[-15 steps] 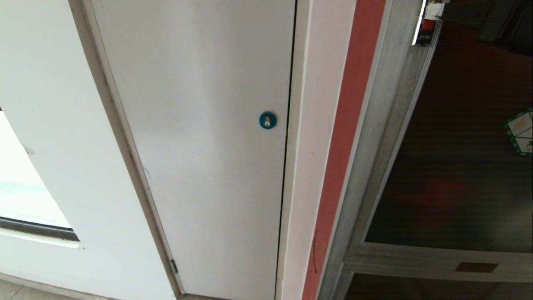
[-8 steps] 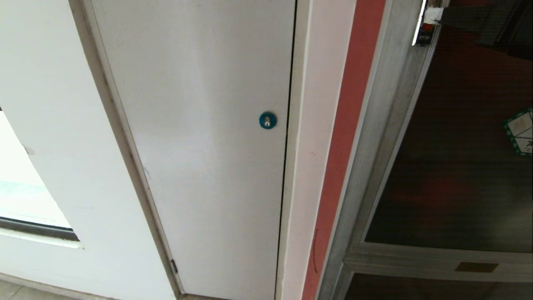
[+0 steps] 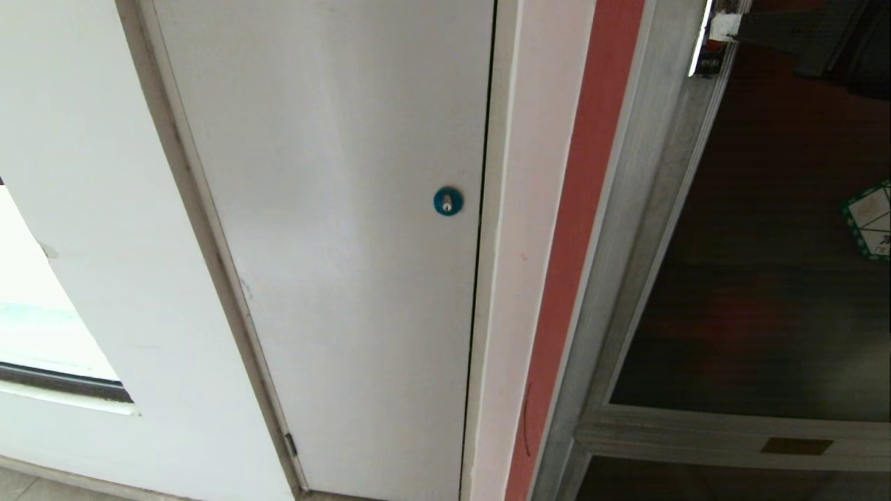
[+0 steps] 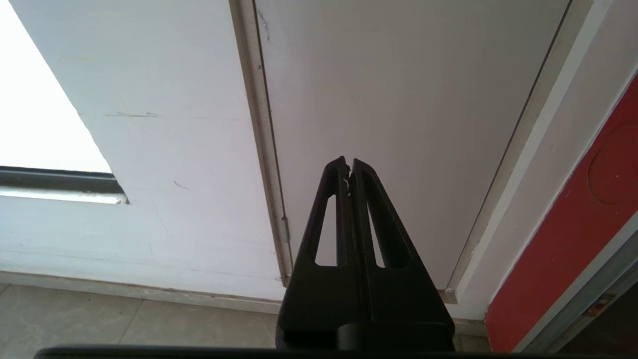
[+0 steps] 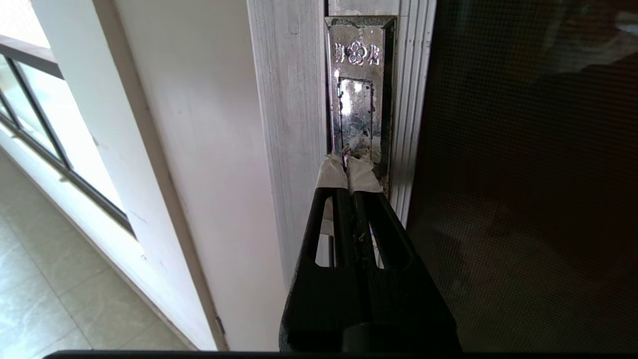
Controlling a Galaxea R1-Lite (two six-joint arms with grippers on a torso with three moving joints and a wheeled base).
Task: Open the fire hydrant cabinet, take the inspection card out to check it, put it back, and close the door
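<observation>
The fire hydrant cabinet [image 3: 626, 209] shows as a silver-grey frame to the right of a red strip. Its door [image 3: 766, 278] is dark tinted glass and lies against the frame, with a green-bordered sticker [image 3: 870, 219] at its far right. At the top right, my right gripper [image 3: 724, 28] is just above a small red latch tab [image 3: 710, 45]. In the right wrist view the right gripper [image 5: 349, 164] is shut, its white-taped tips touching the lower end of the metal latch plate [image 5: 356, 99]. The left gripper [image 4: 350, 162] is shut, empty and parked low. The inspection card is hidden.
A plain white door [image 3: 334, 209] with a round blue lock [image 3: 447, 201] fills the middle left. A window opening [image 3: 42, 334] lies further left. Tiled floor [image 4: 99, 314] runs along the wall's base, and a brass plate [image 3: 797, 446] sits on the door's lower rail.
</observation>
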